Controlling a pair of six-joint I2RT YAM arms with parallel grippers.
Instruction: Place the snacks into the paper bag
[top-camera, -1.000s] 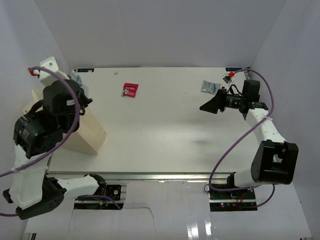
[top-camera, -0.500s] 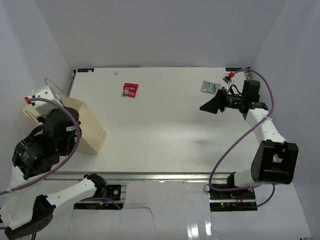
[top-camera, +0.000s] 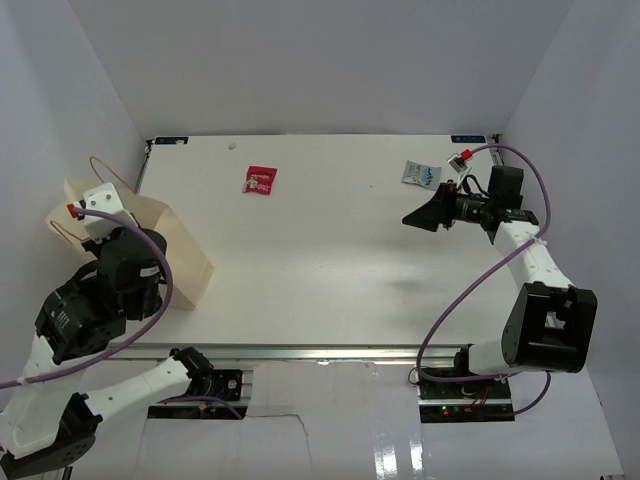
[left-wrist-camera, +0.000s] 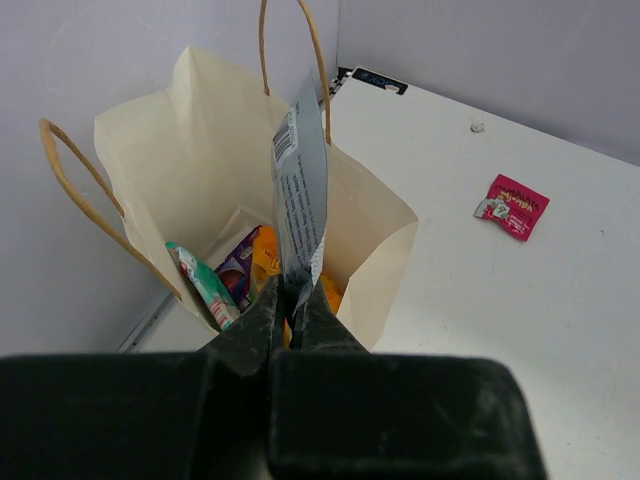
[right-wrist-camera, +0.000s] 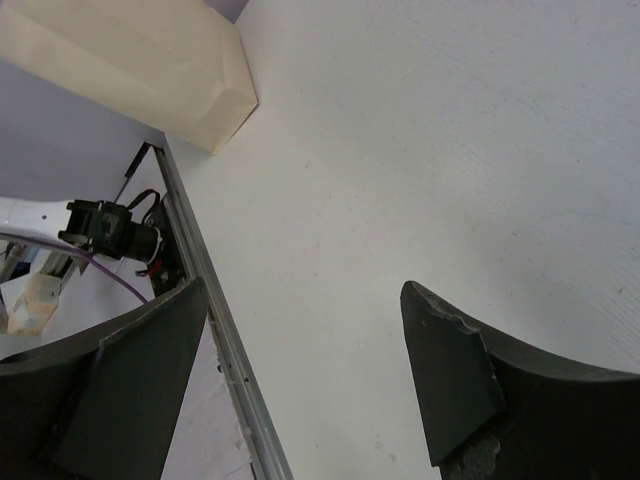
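Clamps silver-blue packet (left-wrist-camera: 302, 190) in left gripper (left-wrist-camera: 290, 300) jaws, upright over paper bag (left-wrist-camera: 200, 110) mouth. Holds right gripper (right-wrist-camera: 300, 300) jaws spread and empty, well apart from bag. Shows red packet (left-wrist-camera: 512, 205) on counter (left-wrist-camera: 500, 330) beyond bag. Risks snagging bag rim or handle on release, given packet's upright stance, and tipping bag.

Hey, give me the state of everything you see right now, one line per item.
paper bag, standing open, packets inside.
left end effector, shut on held silver-blue packet over the bag mouth.
right end effector, open, empty.
red packet, lying flat on table, untouched.
other silver-blue packet, lying on table, far right.
orange packet, inside the bag.
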